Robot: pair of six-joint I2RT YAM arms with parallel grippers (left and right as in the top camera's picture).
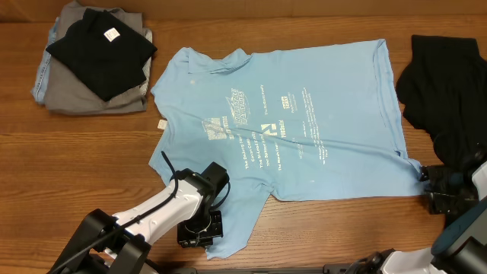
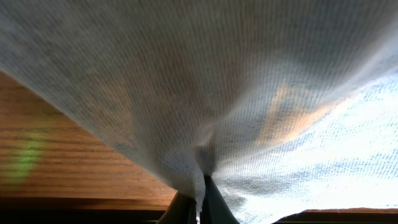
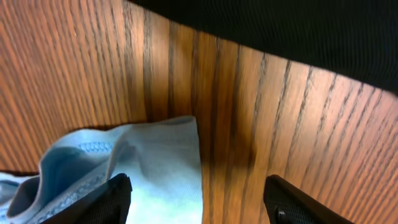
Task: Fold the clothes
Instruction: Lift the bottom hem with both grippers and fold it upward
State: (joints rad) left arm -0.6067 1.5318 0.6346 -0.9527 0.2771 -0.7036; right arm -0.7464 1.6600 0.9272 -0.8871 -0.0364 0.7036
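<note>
The clothes, a light blue T-shirt (image 1: 304, 114), lie spread flat on the wooden table (image 1: 91, 167) with white print facing up. My left gripper (image 1: 202, 228) is at the shirt's near-left part, shut on a fold of its fabric. In the left wrist view the cloth (image 2: 186, 74) drapes up from the pinched left gripper (image 2: 200, 202). My right gripper (image 1: 428, 188) sits at the shirt's near-right corner. In the right wrist view that hemmed corner (image 3: 161, 162) lies on the wood between the wide-apart jaws of the right gripper (image 3: 199, 202), which is open.
A stack of folded grey and black garments (image 1: 95, 57) rests at the far left. A crumpled black garment (image 1: 449, 91) lies at the far right, close to the right arm, and shows at the top of the right wrist view (image 3: 280, 31). A small tag (image 1: 162, 125) lies beside the shirt.
</note>
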